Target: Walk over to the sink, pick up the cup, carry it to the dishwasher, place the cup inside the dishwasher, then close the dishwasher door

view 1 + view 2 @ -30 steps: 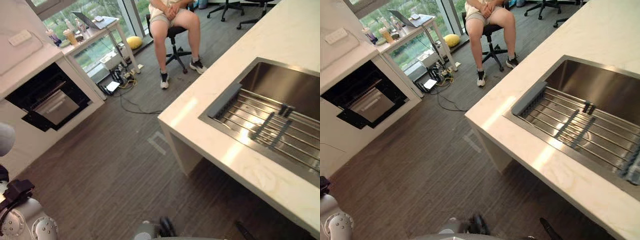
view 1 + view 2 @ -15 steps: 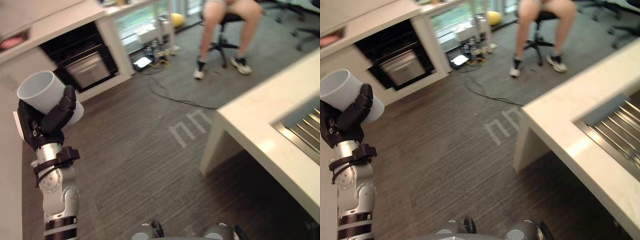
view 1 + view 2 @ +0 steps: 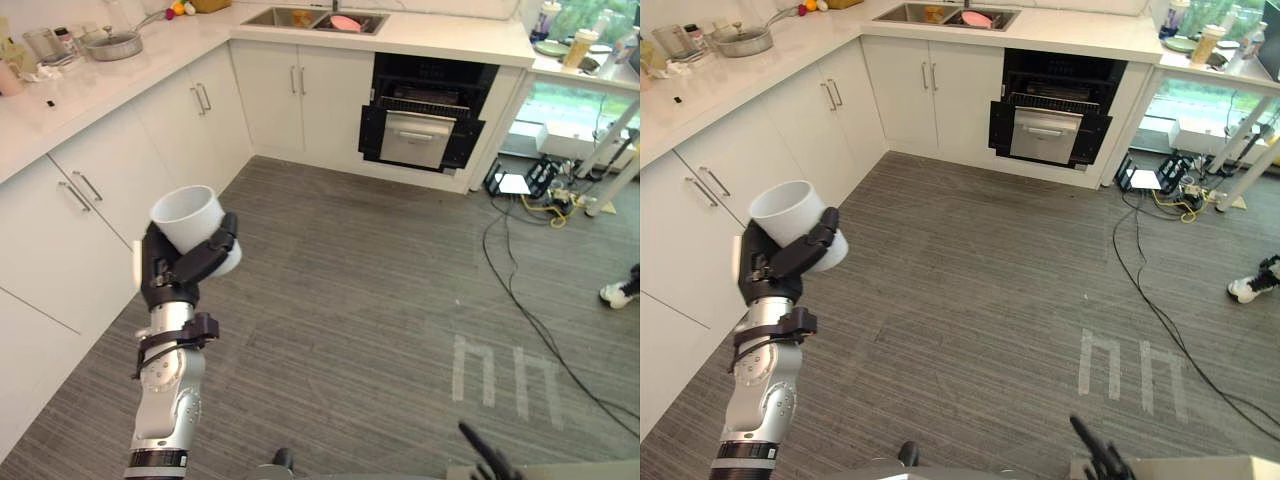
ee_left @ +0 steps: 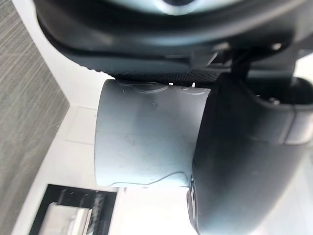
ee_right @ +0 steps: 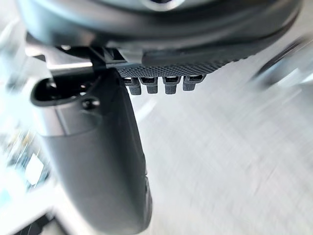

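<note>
My left hand [image 3: 168, 276] is shut on a white cup [image 3: 190, 214], held upright at chest height over the grey wood floor. The left wrist view shows the cup [image 4: 142, 137] side-on, clamped between the thumb and the fingers. The dishwasher [image 3: 425, 125] stands open across the room under the far counter, a dark cavity with a silver front pulled out. It is well ahead and to the right of the cup. My right hand [image 3: 484, 462] hangs low at the near edge, fingers straight and holding nothing; its thumb [image 5: 98, 161] is seen in the right wrist view.
White cabinets [image 3: 80, 190] run along the left and the back. The far counter holds a sink [image 3: 300, 17] and the left counter a pan [image 3: 112, 43]. Cables [image 3: 520, 300], a person's shoe [image 3: 620, 292] and white floor marks [image 3: 495, 370] lie to the right.
The camera has swung left, away from the island and the seated person, toward the kitchen cabinets and the dishwasher. The cup stays in my left hand, which came into view after the first frames.
</note>
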